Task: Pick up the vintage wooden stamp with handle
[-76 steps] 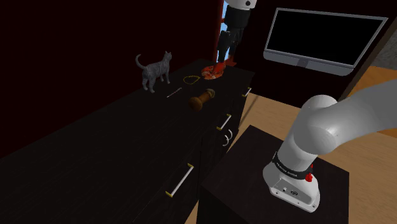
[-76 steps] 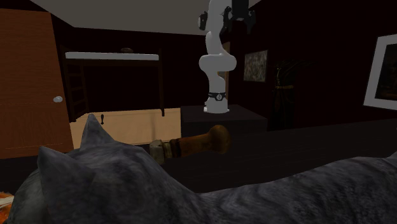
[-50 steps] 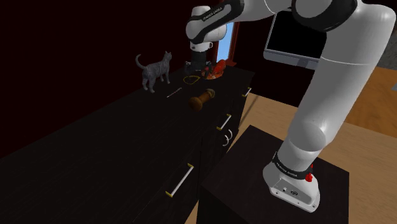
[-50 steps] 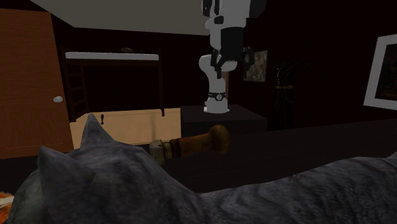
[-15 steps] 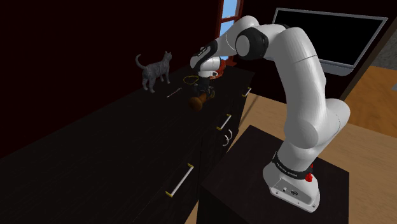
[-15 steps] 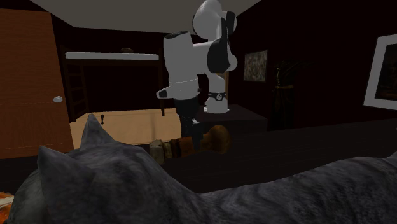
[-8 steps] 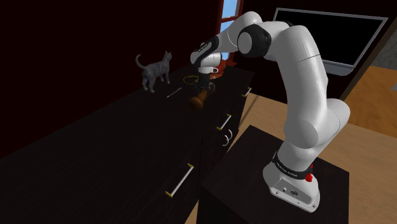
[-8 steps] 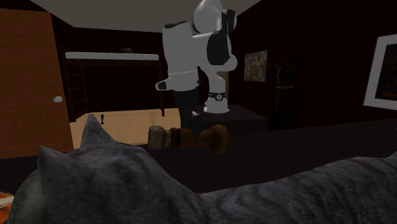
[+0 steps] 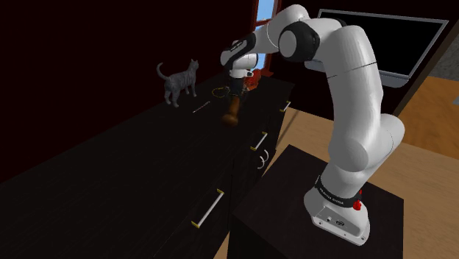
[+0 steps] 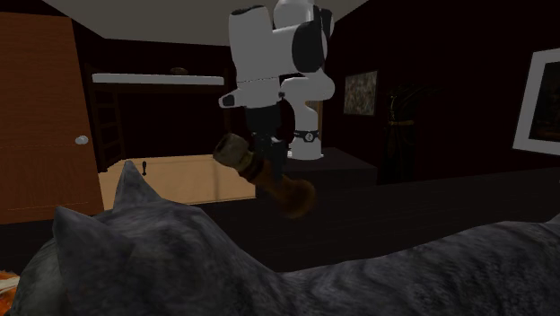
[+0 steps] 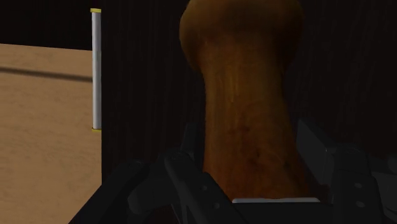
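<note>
A: As far as the wrist view goes, the jaws are closed on the stamp (image 11: 245, 108). There's a black finger (image 11: 184, 172) on each side of the brown shaft, both pressed against it, and the knob end points away from the hand.

B: Why grip there and not the knob?

A: My read is that the shaft is narrower and straighter than the bulb, so the pads get a steadier bite. The knob would likely slip out.

B: Is it off the counter (image 9: 110, 169)?

A: The second exterior view suggests so. The stamp hangs tilted, with the banded base high toward that view's left and the knob low toward its right. I see no contact with the top. The tilt is probably from an off-centre grip letting the knob end droop.

B: And the shoulder view?

A: It's weak on height. The stamp is just a small brown shape under the hand, near the drawer edge. It does show the neighbours, though:
- The grey cat figurine (image 9: 179, 82) is well apart.
- The yellow ring (image 9: 219, 91) and thin pin (image 9: 200, 107) are near.

B: Anything only the wrist view gives?

A: The contact detail, plus a silver drawer handle (image 11: 95, 70) and the wood floor (image 11: 44, 127) beyond the counter edge.
</note>
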Controlling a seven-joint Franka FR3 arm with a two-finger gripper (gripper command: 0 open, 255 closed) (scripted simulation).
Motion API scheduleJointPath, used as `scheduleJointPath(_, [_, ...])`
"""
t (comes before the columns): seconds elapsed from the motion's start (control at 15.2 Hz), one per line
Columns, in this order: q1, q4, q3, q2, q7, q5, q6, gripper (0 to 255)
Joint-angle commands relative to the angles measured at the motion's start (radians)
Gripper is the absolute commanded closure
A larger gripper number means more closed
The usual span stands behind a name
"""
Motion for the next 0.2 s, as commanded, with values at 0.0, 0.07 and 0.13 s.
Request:
scheduleJointPath(0.0, [0.000, 0.006, -0.002, -0.015, 0.003, -0.003, -0.020, 255])
scheduleJointPath(0.07, [0.000, 0.006, -0.002, -0.016, 0.003, -0.003, -0.021, 255])
scheduleJointPath(0.13, [0.000, 0.006, -0.002, -0.016, 0.003, -0.003, -0.021, 255])
